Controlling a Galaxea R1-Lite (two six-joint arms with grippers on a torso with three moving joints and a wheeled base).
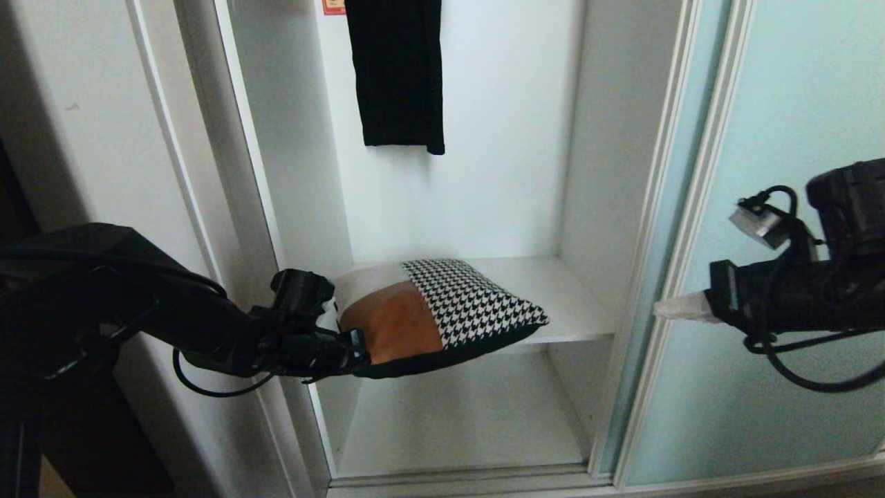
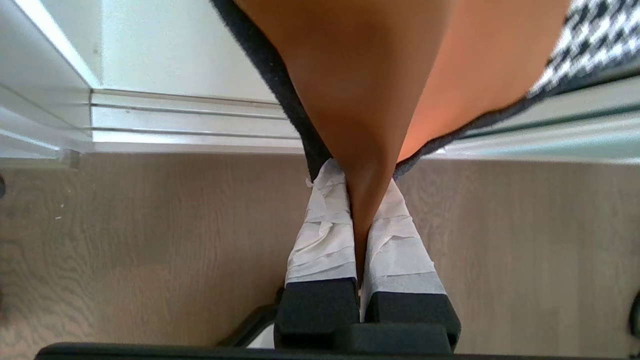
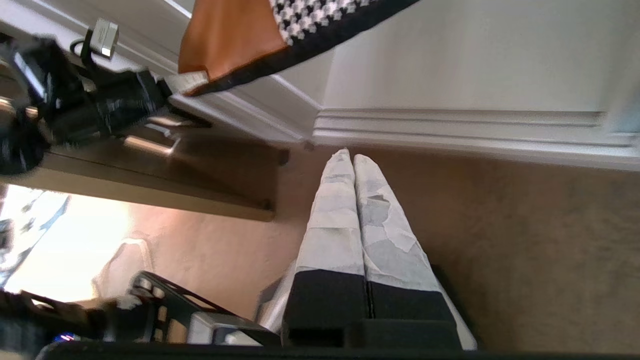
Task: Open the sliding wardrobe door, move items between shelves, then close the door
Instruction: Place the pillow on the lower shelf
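The houndstooth cushion (image 1: 442,315) with its tan-orange patch hangs slanting down at the front of the middle shelf (image 1: 560,287), its near corner sticking out past the shelf edge. My left gripper (image 1: 356,354) is shut on that corner. From the left wrist, the taped fingers (image 2: 325,235) pinch the tan fabric of the cushion (image 2: 370,75) at the gripper (image 2: 361,180). My right gripper (image 1: 665,308) is shut and empty, tilted down, its tip at the frame of the sliding wardrobe door (image 1: 795,104), which stands slid to the right. In the right wrist view the gripper (image 3: 351,156) points at the floor below the cushion (image 3: 235,35).
A long black ribbed garment (image 1: 397,69) hangs at the back of the open compartment. The bottom shelf (image 1: 463,422) lies under the cushion, with the door track (image 1: 470,477) in front of it. A white side panel (image 1: 207,173) stands to the left. Wood floor (image 2: 150,250) lies below.
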